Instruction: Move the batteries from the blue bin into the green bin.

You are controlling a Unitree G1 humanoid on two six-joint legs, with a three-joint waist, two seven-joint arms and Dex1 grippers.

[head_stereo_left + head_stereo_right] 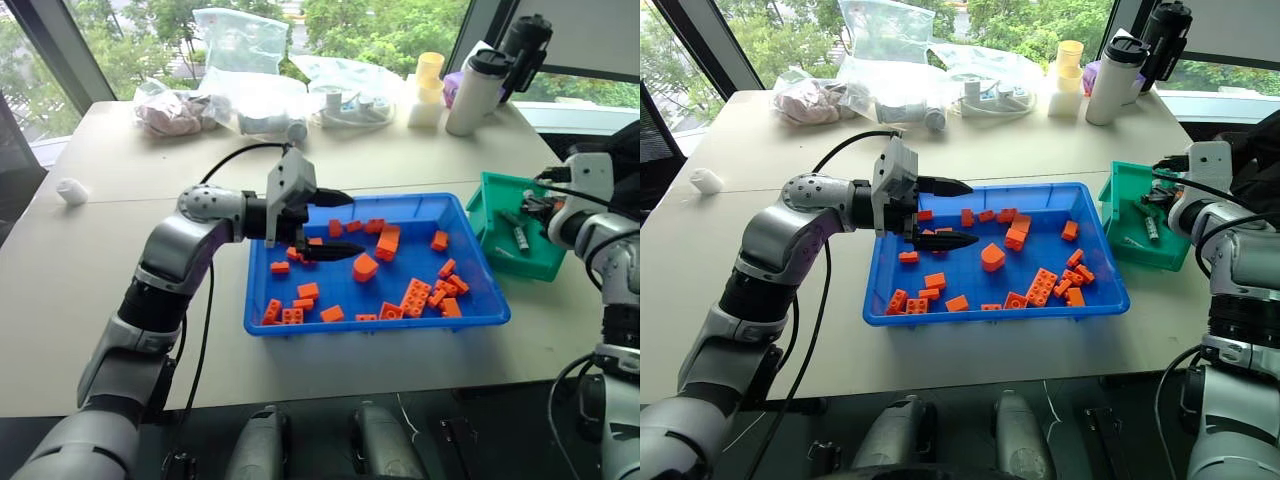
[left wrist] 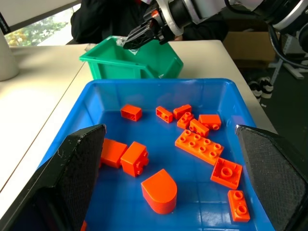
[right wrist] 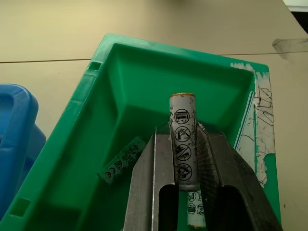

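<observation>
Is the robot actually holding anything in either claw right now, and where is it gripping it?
The right gripper pinches a battery around its lower half, over the green bin. The left gripper is open and holds nothing.

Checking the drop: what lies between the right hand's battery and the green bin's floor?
In the right wrist view, nothing lies between the held battery and the green bin floor; two batteries already lie there.

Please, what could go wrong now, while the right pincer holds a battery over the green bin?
The right pincer grips its battery only along the lower part, so it might slip or tip early. Released here, it may land on the batteries already inside the green bin. The open left pincer hangs low over the orange bricks and may knock them.
</observation>
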